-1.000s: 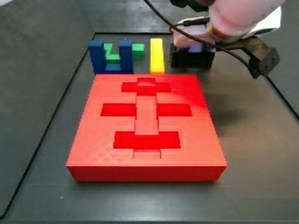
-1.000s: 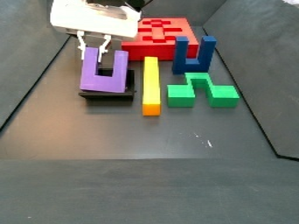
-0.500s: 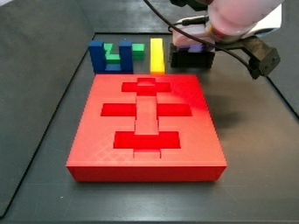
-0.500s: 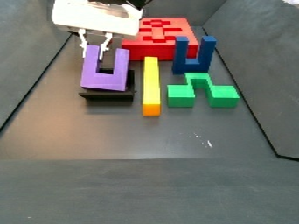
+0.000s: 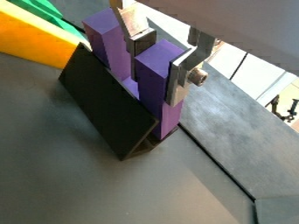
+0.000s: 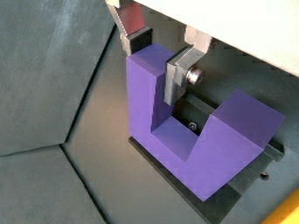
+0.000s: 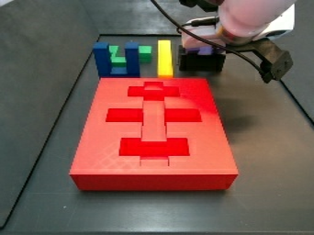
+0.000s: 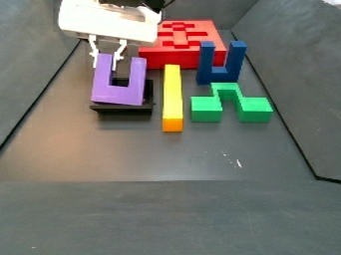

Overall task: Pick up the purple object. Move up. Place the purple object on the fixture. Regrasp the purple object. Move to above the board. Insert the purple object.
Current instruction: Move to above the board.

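The purple object (image 8: 114,88) stands upright on the black fixture (image 8: 123,108), prongs pointing up. My gripper (image 8: 107,48) comes down from above and is shut on the prong farther from the yellow bar. Both wrist views show the silver fingers (image 5: 184,74) pressed flat on opposite faces of that prong (image 6: 152,87), near its top. The second prong (image 6: 239,127) stands free, and the fixture's base (image 6: 149,156) shows beneath the block. The red board (image 7: 153,119) with its recessed cut-outs lies flat beside the fixture (image 7: 203,64). In that side view my gripper (image 7: 203,44) and arm hide the purple object.
A yellow bar (image 8: 172,97) lies right beside the fixture. Past it are a green block (image 8: 226,102) and a blue U-shaped block (image 8: 222,62). Dark sloping walls close in the floor on both sides (image 8: 40,90).
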Controlling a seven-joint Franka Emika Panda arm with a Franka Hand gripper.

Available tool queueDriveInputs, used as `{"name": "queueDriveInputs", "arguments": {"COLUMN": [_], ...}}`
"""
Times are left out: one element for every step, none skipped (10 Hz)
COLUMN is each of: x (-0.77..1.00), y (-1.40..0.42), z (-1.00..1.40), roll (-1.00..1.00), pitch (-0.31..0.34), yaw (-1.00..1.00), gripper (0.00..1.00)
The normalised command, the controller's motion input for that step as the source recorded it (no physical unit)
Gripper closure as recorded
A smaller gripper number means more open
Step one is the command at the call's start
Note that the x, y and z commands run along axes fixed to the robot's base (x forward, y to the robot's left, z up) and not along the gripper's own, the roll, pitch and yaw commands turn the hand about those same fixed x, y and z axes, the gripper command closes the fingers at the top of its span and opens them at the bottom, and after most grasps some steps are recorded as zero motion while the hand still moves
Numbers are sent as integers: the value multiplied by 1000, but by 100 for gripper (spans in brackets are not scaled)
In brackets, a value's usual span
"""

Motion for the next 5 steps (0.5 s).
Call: {"name": "queueDriveInputs", "arguments": {"x": [0,-11,-32,-28,-20], "y": [0,6,19,25,11], "z": [1400,1400,1400,1400,1400], "roll": [0,-53,-119,-79,-31], "pitch": [0,50,54,18,31], "yaw": [0,31,12,32,26], "gripper": [100,100,100,100,100]}}
